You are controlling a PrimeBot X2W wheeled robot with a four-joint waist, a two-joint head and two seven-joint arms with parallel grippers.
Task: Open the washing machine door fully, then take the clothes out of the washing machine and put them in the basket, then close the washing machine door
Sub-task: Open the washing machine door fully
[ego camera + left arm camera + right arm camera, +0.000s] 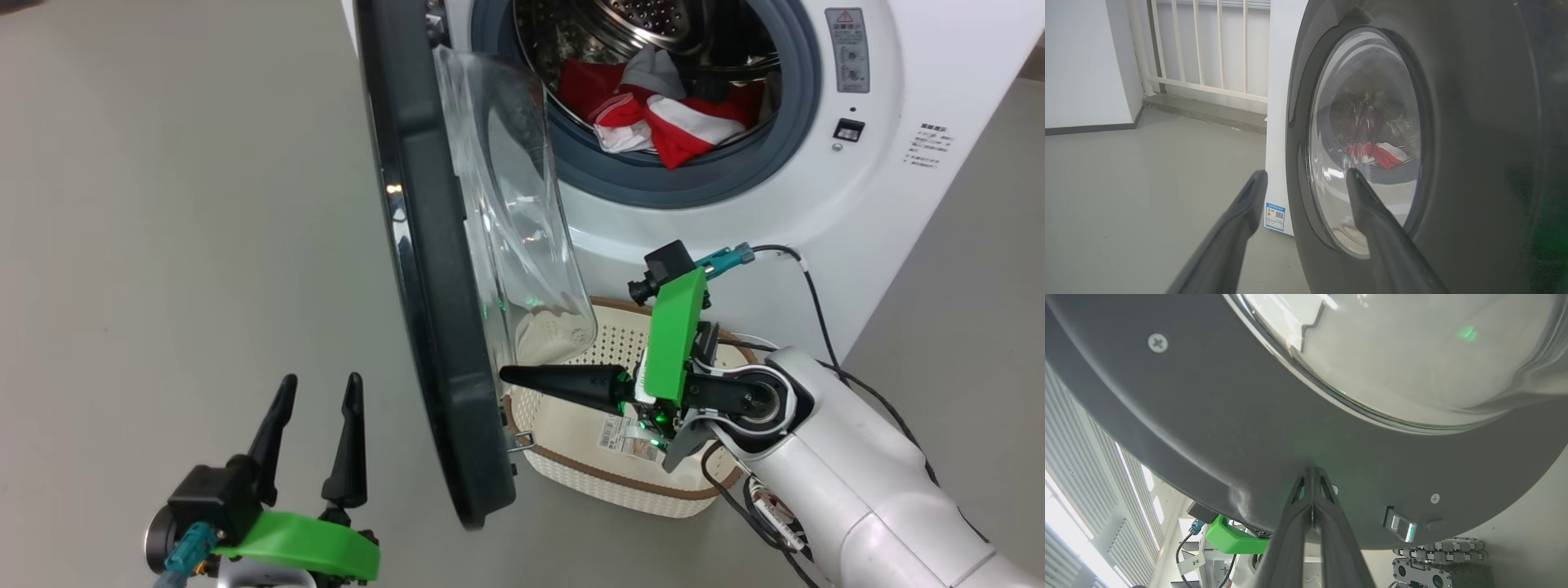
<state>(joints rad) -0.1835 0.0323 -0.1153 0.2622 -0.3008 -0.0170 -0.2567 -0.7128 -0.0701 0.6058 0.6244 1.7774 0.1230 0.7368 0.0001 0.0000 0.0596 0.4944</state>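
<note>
The washing machine door is seen open, the clenched right gripper set against its inner rim (nothing grasped); the left gripper is splayed, empty. The clothes are seen in the drum.

The washing machine door has a shiny black plastic rim and a smooth, clear glass window (you can see right through it). The washing machine is smooth glossy white, with a dull grey rubber ring and a shiny metal drum full of holes. The clothes are soft red and white cloth, and the basket is cream plastic.
</note>
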